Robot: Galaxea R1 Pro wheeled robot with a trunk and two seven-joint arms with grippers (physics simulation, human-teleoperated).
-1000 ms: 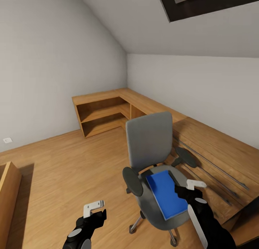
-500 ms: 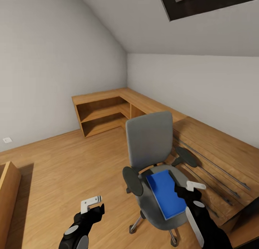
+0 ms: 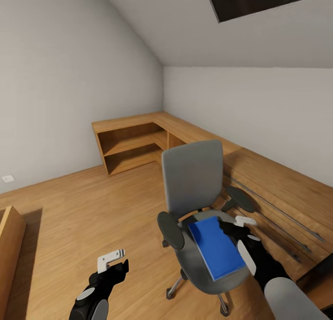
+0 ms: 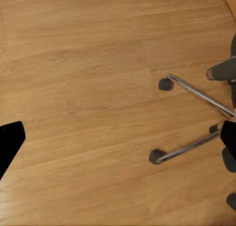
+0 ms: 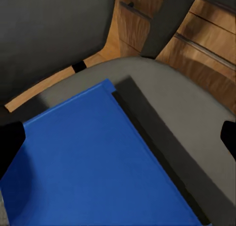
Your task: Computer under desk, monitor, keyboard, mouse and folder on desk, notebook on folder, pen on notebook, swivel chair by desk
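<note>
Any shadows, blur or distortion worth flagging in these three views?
Head view: wide-angle stretch, soft even light, a faint shadow beside the chair on the desk. Right wrist view: the folder throws a dark shadow on the seat; sharp. Left wrist view: floor evenly lit, no glare.

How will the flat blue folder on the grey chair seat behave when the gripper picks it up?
The flat blue folder looks thin with clean, straight edges, so it is probably light and fairly stiff. Lying flat on the grey swivel chair seat, it offers little edge to pinch, so it may slide across the seat first. The chair stands on castors and could roll if pushed.
</note>
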